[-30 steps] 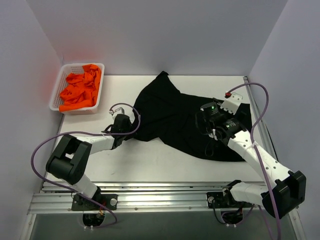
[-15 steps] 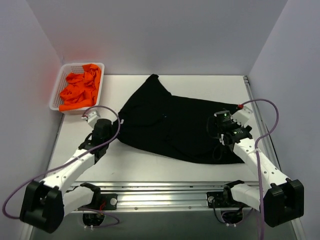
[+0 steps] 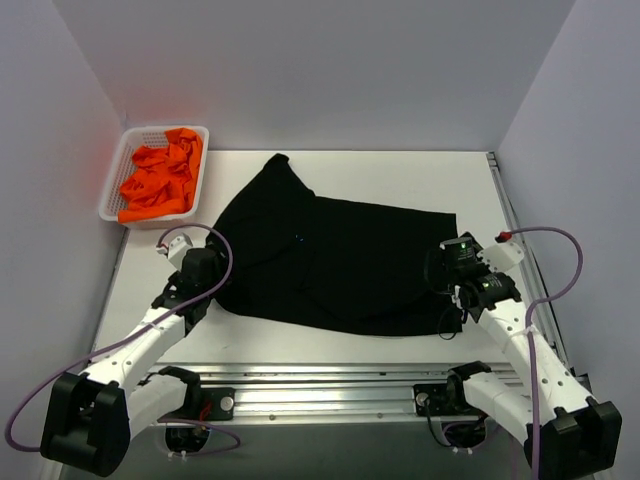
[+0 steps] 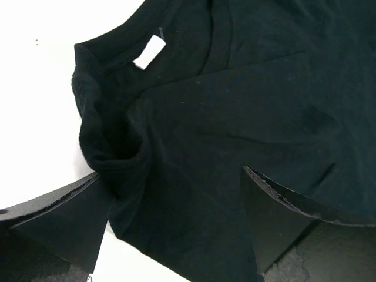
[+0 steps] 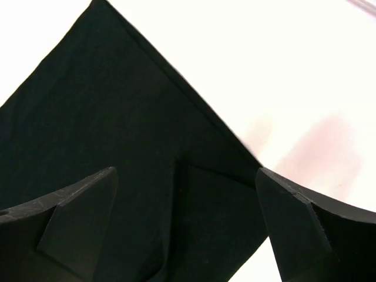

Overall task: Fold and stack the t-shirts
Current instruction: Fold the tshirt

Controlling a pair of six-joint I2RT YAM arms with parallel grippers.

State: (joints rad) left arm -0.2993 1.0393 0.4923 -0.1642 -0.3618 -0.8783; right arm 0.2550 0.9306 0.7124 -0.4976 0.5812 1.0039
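Note:
A black t-shirt [image 3: 330, 262] lies spread across the middle of the table, with one sleeve pointing to the back left. My left gripper [image 3: 200, 276] stands open over its left edge. In the left wrist view the bunched collar and a white label [image 4: 148, 51] show, and the cloth lies loose between the wide fingers [image 4: 282, 218] of the left gripper [image 4: 170, 217]. My right gripper [image 3: 456, 278] is open over the shirt's right hem. In the right wrist view the shirt's straight edge and a small fold [image 5: 200, 194] sit between the spread jaws of the right gripper [image 5: 185, 226]. Orange t-shirts [image 3: 160, 176] lie crumpled in the basket.
The white mesh basket [image 3: 112, 190] stands at the back left against the wall. Bare white table [image 3: 400, 175] shows behind the shirt and along the front edge. A metal rail [image 3: 320, 385] runs across the near edge by the arm bases.
The left gripper dragged the black shirt to the left and nearer, then opened and let go. The right arm drew back toward the near right. The shirt now lies flatter.

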